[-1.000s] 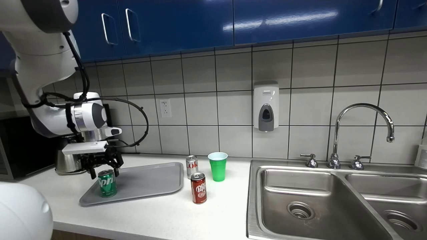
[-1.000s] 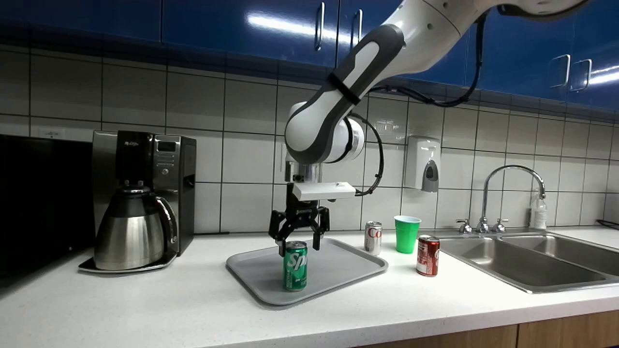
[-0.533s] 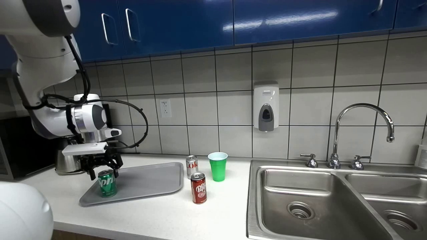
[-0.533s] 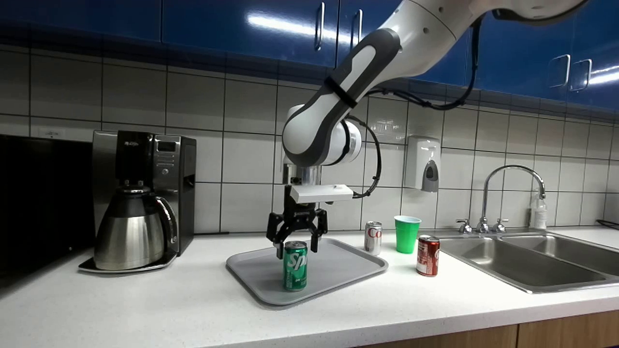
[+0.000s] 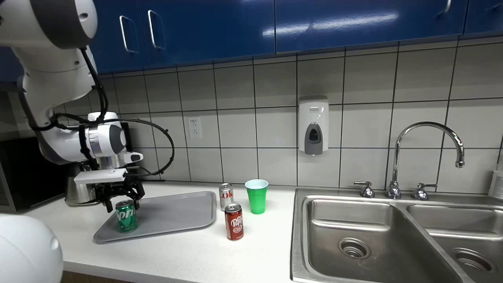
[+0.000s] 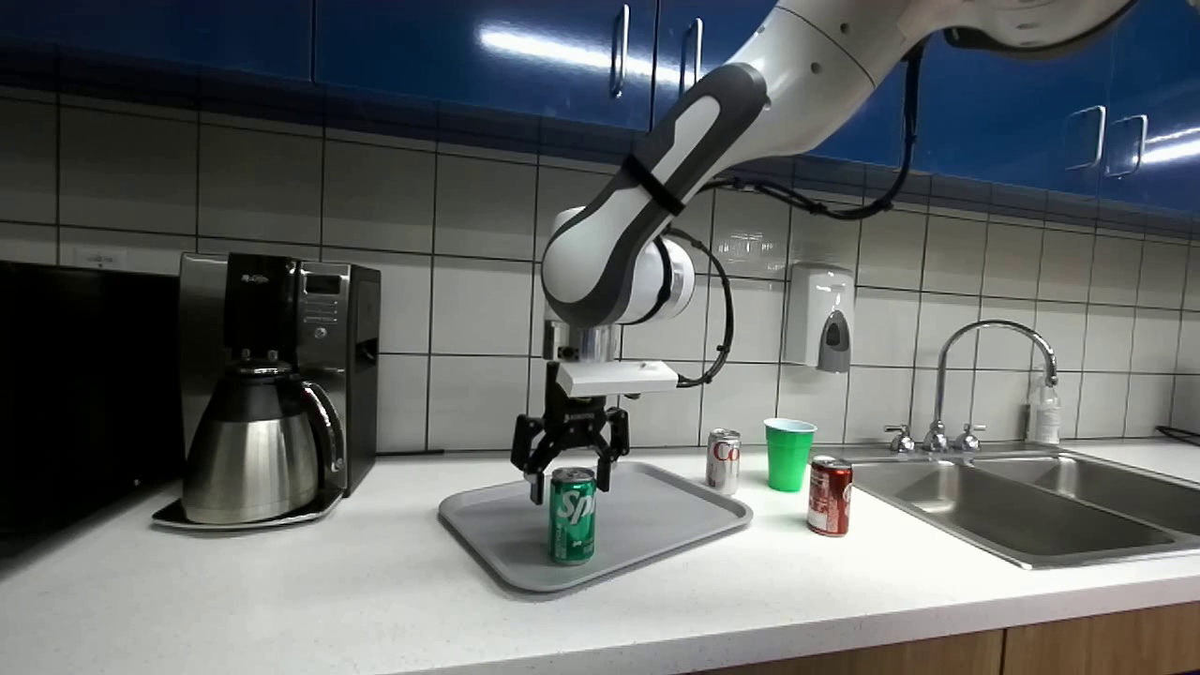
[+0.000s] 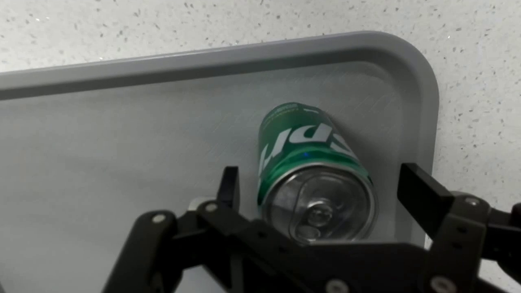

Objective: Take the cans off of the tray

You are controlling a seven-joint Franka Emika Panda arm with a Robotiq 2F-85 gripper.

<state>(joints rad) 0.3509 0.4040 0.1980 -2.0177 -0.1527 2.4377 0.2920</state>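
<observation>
Green can [image 5: 126,217] is upright on the grey tray [image 5: 177,212], near a rounded corner — lower left of the frame in an exterior view. Gripper [image 6: 570,486] is wide, pointing down, lower middle of the frame in an exterior view. In the wrist view its fingers [image 7: 423,195] show on either side of the green can, gap visible on both — can is loose between them. Other two cans are off the tray, upright on the white counter [image 5: 177,253]. Silvery grey can [image 5: 226,201]: just beyond the tray's right edge, below mid-frame in an exterior view; I can't tell if it touches the rim. Dark red can [image 5: 234,226]: a bit lower in that frame, between tray and sink [image 5: 299,236]; sink fills the lower right. Green cup [image 5: 257,200], upright, just right of the silvery grey can. Soap dispenser [image 5: 313,125] on the tiled wall [image 5: 369,125], right of centre in both exterior views; coffee maker [image 6: 262,309] at the left in an exterior view.
</observation>
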